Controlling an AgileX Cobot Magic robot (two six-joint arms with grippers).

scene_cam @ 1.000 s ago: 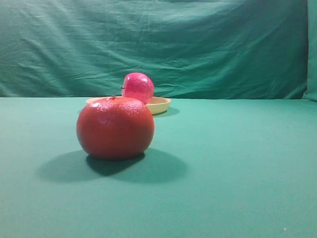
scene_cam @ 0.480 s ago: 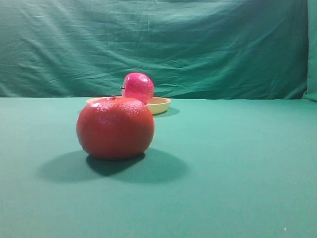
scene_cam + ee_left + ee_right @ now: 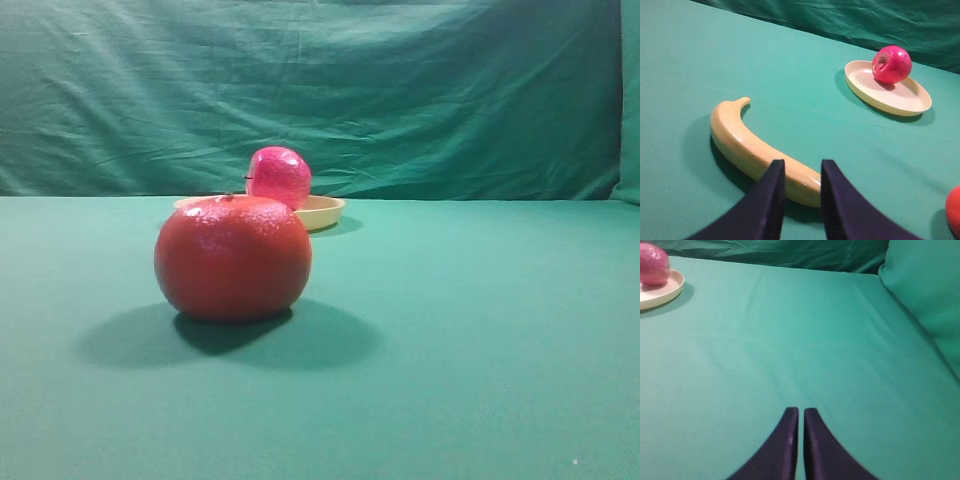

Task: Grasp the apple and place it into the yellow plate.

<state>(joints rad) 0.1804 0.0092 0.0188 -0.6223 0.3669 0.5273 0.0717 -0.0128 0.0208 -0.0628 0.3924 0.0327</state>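
Glossy pink-red, the apple (image 3: 891, 64) sits in the yellow plate (image 3: 900, 102), likely rigid, light and slippery; best gripped across its widest girth. Left gripper (image 3: 800, 172) is slightly parted, empty; right gripper (image 3: 798, 415) is closed, empty.

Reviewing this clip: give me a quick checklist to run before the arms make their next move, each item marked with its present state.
1. Apple rests in the yellow plate: ok.
2. Apple free of any grip: ok.
3. Right gripper jaws shut, holding nothing: ok.
4. Left gripper holding nothing, jaws slightly apart: ok.
5. Left gripper clear of the banana: cannot tell, it lies just beyond the jaws.
6. Orange-red fruit apart from the plate: ok.
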